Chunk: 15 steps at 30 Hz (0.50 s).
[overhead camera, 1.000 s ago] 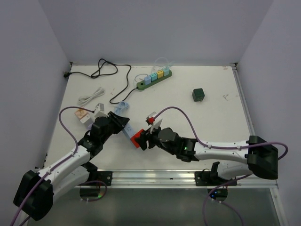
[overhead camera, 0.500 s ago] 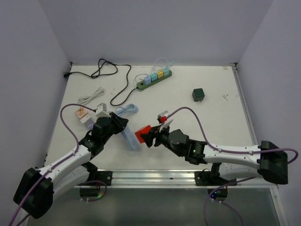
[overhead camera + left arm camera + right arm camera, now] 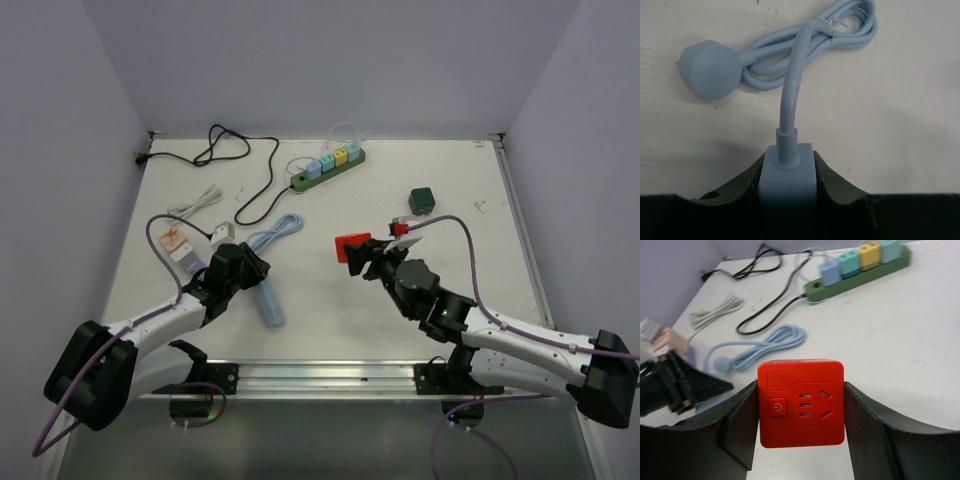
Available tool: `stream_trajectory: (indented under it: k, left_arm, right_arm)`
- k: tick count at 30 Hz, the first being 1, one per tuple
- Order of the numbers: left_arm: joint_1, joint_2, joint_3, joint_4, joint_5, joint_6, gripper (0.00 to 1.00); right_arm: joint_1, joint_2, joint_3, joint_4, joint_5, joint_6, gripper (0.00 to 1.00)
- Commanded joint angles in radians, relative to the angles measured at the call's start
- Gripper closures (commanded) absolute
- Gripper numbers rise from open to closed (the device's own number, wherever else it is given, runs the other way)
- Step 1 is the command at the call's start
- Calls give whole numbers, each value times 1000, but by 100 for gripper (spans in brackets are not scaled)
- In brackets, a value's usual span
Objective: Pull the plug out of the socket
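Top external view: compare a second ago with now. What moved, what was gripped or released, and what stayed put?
The right gripper, shut on the red adapter cube, drew it off the light blue strip and carried it right and away from the bases; they are now apart. The left gripper stayed clamped on that strip. The green power strip, black cord and dark charger did not move.

1. The left arm (image 3: pixel 150 325) and right arm (image 3: pixel 520 335) have white link shells with black joint housings and bulky black bases.
2. A thin purple cable (image 3: pixel 152 240) loops along each arm.
3. The left gripper (image 3: pixel 787 200) and right gripper (image 3: pixel 801 410) are matte black with broad, wedge-shaped fingers.
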State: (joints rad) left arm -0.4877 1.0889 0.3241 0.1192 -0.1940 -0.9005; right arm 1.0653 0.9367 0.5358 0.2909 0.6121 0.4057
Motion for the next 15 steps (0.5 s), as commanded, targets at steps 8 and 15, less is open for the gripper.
stream_trajectory:
  k: [8, 15]
  left_arm:
    - [221, 297, 223, 212, 165, 106, 74]
    - [366, 428, 316, 209, 255, 181, 51]
  right_arm:
    - [-434, -90, -23, -156, -179, 128, 100]
    - [-632, 4, -19, -110, -360, 168, 100]
